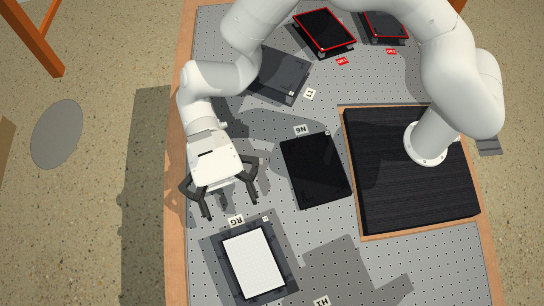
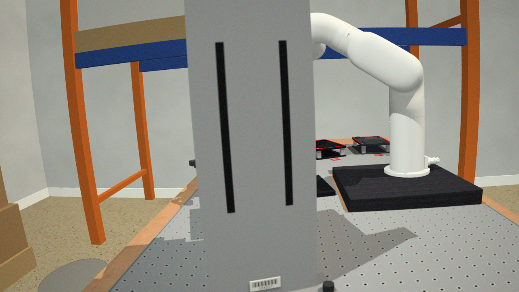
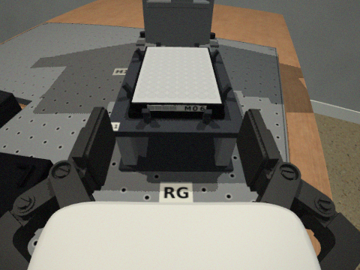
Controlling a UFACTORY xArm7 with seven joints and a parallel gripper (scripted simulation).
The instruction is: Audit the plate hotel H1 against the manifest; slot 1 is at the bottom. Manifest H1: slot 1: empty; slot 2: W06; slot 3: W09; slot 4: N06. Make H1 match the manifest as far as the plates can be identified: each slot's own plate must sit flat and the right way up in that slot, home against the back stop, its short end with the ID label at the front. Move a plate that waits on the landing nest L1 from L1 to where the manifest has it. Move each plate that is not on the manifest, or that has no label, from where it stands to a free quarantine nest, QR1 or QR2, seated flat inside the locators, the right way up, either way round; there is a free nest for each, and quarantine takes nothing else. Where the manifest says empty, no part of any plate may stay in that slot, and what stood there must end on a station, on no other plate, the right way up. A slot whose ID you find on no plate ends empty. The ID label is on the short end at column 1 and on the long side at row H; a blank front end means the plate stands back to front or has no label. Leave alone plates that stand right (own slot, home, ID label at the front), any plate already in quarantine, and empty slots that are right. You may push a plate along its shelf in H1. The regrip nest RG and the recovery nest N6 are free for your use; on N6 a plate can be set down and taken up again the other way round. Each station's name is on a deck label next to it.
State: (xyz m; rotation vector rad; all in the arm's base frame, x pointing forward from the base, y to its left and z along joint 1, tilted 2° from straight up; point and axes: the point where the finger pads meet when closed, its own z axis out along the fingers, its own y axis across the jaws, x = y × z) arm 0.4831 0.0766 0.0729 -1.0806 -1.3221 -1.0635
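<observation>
A white plate (image 1: pixel 253 262) lies flat on the regrip nest RG. In the wrist view the plate (image 3: pixel 177 75) shows a label on its near short end; the text reads M06. My gripper (image 1: pixel 230 201) is open and empty. It hovers short of the nest, on the RG deck label's side, fingers apart from the plate, as the wrist view (image 3: pixel 175 147) shows. The hotel H1 (image 2: pixel 250 145) shows only its grey back wall; its slots are hidden. The wrist view shows H1 (image 3: pixel 178 2) behind the nest.
No plate sits in QR1. QR2 (image 1: pixel 384 25) holds no plate, and the nests L1 (image 1: pixel 279 74) and N6 (image 1: pixel 315 169) are bare. The arm's black base block (image 1: pixel 410 167) stands at the right. The table's left edge runs close to my gripper.
</observation>
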